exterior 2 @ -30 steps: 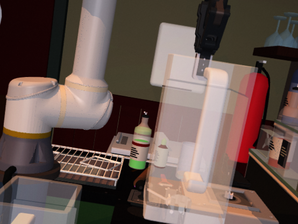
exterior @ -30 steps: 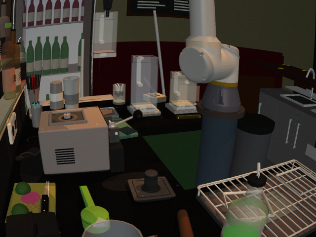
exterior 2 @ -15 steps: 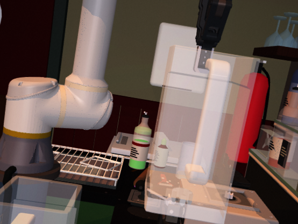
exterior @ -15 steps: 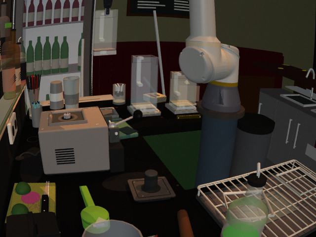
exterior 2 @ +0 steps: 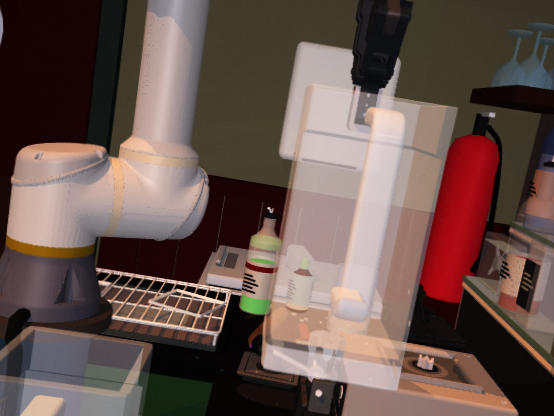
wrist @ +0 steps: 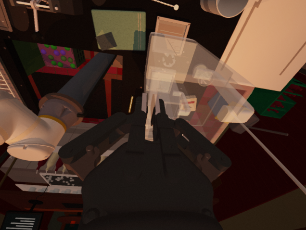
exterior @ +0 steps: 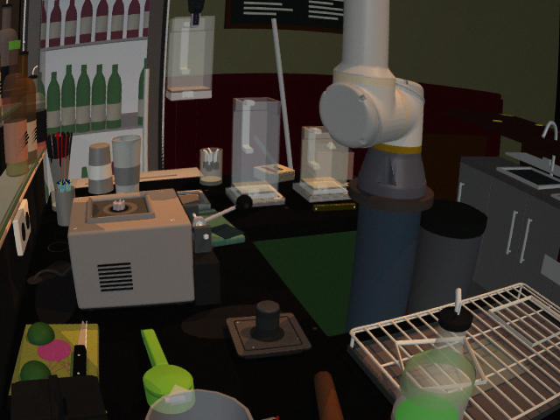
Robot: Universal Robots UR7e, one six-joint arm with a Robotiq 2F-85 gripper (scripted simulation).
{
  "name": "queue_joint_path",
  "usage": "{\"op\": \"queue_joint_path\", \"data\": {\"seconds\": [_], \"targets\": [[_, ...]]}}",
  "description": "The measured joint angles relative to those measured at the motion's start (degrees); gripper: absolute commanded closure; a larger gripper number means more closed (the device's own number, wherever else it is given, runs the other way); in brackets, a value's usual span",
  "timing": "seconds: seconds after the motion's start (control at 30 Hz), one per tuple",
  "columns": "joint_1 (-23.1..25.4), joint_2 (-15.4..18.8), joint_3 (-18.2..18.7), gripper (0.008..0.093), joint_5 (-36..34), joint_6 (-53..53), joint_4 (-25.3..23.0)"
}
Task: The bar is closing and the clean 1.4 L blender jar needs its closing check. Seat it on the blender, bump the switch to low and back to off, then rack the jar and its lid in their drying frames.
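Observation:
Only the tip of my gripper point(exterior: 195, 18) shows at the top edge of the side camera, closed on the rim of the clear blender jar point(exterior: 189, 56), which hangs high in the air. From the second side camera the gripper point(exterior 2: 366, 107) grips the jar point(exterior 2: 357, 235) beside the top of its white handle point(exterior 2: 372, 210). The jar hangs above and behind the grey blender base point(exterior: 130, 246), whose drive socket point(exterior: 118, 205) is empty. The switch lever point(exterior: 220, 212) with its black knob sticks out from the base's right side. The wrist camera shows the fingers point(wrist: 150, 105) on the jar wall point(wrist: 190, 81).
Behind the work stand two more clear jars point(exterior: 255, 144) point(exterior: 323, 158) on pads, a leaning rod point(exterior: 282, 90) and bottle shelves point(exterior: 86, 90). The white wire drying rack point(exterior: 461, 343) lies at the front right. A black lid point(exterior: 267, 321) sits on a square pad in front of the base.

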Motion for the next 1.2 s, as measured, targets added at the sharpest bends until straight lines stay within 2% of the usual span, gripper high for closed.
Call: {"op": "queue_joint_path", "data": {"seconds": [0.3, 0.53, 0.7, 1.2], "targets": [[4.36, -9.43, 8.26, 0.0934, 0.02, 4.32, 1.12], [7.88, -14.76, 12.20, 0.0934, 0.02, 7.81, 2.47], [8.95, -16.07, 13.12, 0.0934, 0.01, 8.89, 2.88], [9.00, -16.13, 13.21, 0.0934, 0.00, 7.23, 2.90]]}}
